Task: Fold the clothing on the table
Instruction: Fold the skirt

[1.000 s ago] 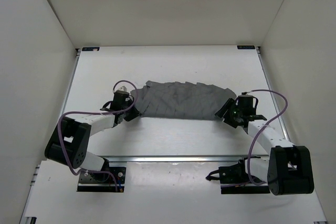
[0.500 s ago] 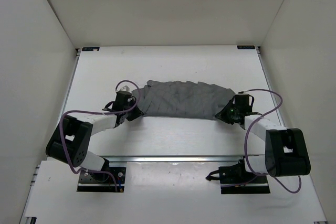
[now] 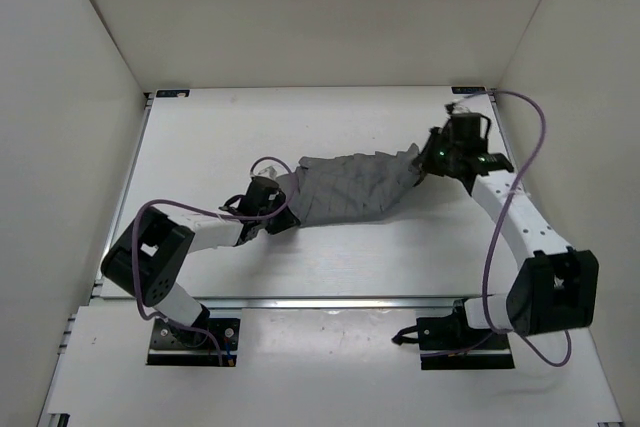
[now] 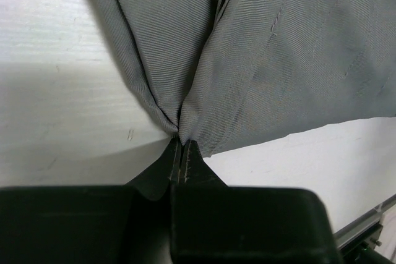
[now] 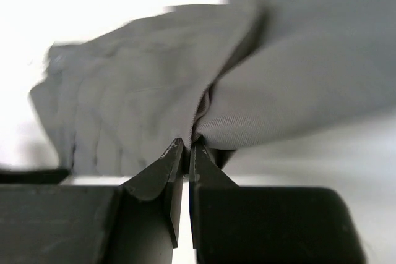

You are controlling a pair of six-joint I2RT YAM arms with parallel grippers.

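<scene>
The clothing (image 3: 350, 185) is a dark grey pleated garment stretched across the middle of the white table (image 3: 330, 267). My left gripper (image 3: 274, 205) is shut on its near-left corner; in the left wrist view the cloth (image 4: 247, 60) bunches into the closed tips of the left gripper (image 4: 182, 143). My right gripper (image 3: 430, 157) is shut on the right end of the garment, which is lifted off the table toward the back. The right wrist view shows the fabric (image 5: 154, 91) pinched at the tips of the right gripper (image 5: 187, 146) and hanging away from them.
White walls enclose the table on three sides. A metal rail (image 3: 330, 301) runs along the near edge, with both arm bases in front of it. Purple cables loop from each wrist.
The right gripper shut on the garment's right end and carried it up and toward the back. The left gripper slid right with its corner. The garment now looks narrower and bunched.
</scene>
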